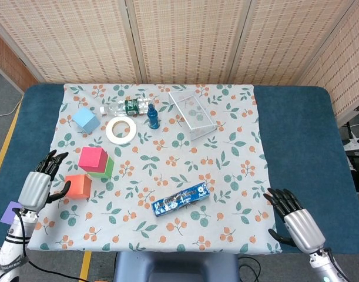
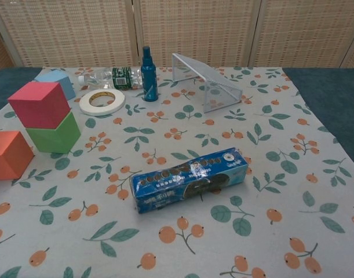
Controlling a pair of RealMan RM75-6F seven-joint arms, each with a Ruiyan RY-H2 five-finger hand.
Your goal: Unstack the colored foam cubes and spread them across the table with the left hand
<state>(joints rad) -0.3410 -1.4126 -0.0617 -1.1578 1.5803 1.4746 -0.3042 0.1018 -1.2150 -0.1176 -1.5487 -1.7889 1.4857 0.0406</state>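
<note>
The desk [image 1: 297, 135] is dark blue, covered by a pale cloth [image 1: 238, 153] printed with green leaves and orange berries. A pink cube [image 1: 93, 158] sits on a green cube [image 1: 107, 169]; an orange cube [image 1: 78, 185], a light blue cube [image 1: 85, 120] and a purple cube [image 1: 9, 211] lie apart. The tape roll [image 1: 121, 129] is white, the spray bottle [image 1: 153, 116] dark blue, the biscuit pack [image 1: 181, 199] blue. Both the left hand [image 1: 38, 184] and right hand [image 1: 295, 218] are silver with black fingers.

Woven folding screen [image 1: 185, 38] behind table [image 1: 297, 141]
</note>
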